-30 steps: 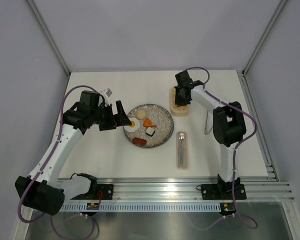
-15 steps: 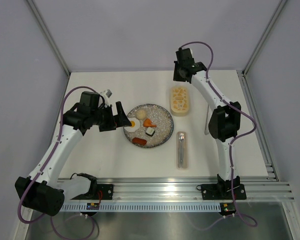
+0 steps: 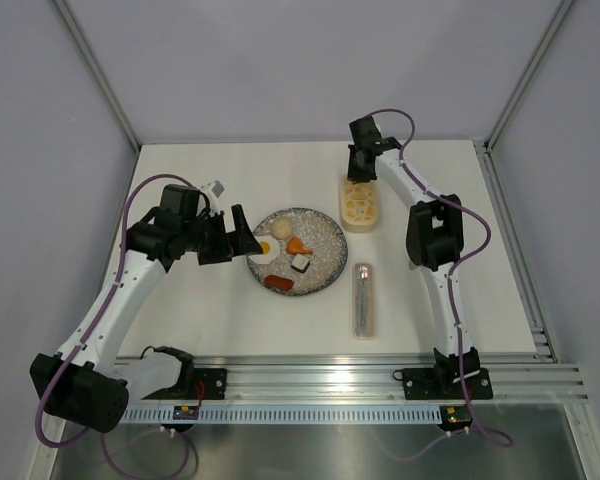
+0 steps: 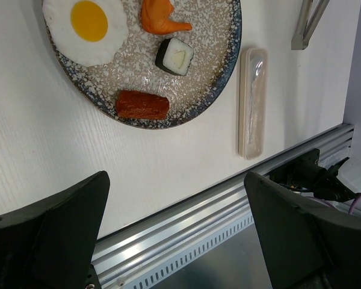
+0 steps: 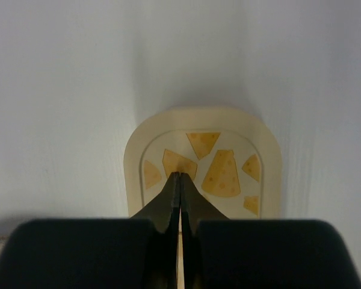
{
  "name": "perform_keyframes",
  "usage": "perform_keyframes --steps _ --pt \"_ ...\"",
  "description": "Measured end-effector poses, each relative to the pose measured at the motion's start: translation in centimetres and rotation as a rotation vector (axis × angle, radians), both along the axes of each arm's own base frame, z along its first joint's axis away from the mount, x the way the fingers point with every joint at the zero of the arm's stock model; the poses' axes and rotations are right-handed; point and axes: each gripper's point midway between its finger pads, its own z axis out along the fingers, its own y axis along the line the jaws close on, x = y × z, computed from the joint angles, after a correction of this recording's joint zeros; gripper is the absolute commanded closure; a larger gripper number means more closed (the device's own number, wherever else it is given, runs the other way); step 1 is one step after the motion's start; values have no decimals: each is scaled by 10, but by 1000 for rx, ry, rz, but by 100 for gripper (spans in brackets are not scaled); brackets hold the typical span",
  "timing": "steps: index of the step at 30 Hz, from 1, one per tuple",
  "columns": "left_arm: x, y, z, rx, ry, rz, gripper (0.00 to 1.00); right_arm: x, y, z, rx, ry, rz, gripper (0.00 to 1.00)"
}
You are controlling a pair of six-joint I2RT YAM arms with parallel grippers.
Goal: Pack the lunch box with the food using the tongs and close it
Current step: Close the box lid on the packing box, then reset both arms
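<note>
The lunch box (image 3: 360,203) stands right of the plate (image 3: 320,232) with its cheese-patterned lid (image 5: 225,171) on. My right gripper (image 3: 358,172) is shut and empty, its tips (image 5: 179,175) low over the lid's far left part; whether they touch it I cannot tell. The food lies on the plate: fried egg (image 4: 87,24), orange piece (image 4: 162,15), sushi roll (image 4: 174,56), sausage (image 4: 142,104), bun (image 3: 280,231). My left gripper (image 3: 245,232) hovers open at the plate's left edge, holding nothing. The tongs (image 4: 310,21) lie beyond the clear case.
A long clear cutlery case (image 3: 364,298) lies near the plate's right side. The right arm's elbow (image 3: 435,232) hangs over the spot where the tongs lie. A metal rail (image 4: 198,223) runs along the table's near edge. Walls close in on three sides.
The right arm rose off the lunch box towards the back wall, then came back down to the box's far end, still shut; its elbow shifted left. The left arm stayed put.
</note>
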Motion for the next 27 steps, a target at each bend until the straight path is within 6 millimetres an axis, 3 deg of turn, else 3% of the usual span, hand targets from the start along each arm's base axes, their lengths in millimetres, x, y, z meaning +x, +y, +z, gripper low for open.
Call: perform_keyframes --steps 6,8,10,11,12,14,17,20,23,27 --pt "-2 1 -3 2 8 0 2 -11 -3 21 3 -9 1 100" --pt "-2 1 -3 1 4 0 2 -14 -5 35 6 -26 -1 95" --pt "-3 1 -1 -1 -2 0 2 -18 -7 51 13 -47 -3 83" --pt "-3 1 0 -2 -6 0 2 -22 -9 62 17 -59 -6 65" --pt "-4 1 1 -3 -11 0 2 -26 -11 74 21 -81 -10 56" --pt "-5 2 4 -5 -21 0 2 -38 -18 97 19 -113 -20 33" --pt "-6 2 6 -6 -30 1 2 -61 -32 133 15 -176 -44 15" --pt "-7 4 8 0 -38 6 1 -89 -49 162 4 -230 -76 8" --pt "-10 8 9 18 -45 15 1 -124 -71 178 -15 -265 -126 3" --pt "-10 14 15 38 -71 29 1 -168 -96 174 -43 -257 -195 1"
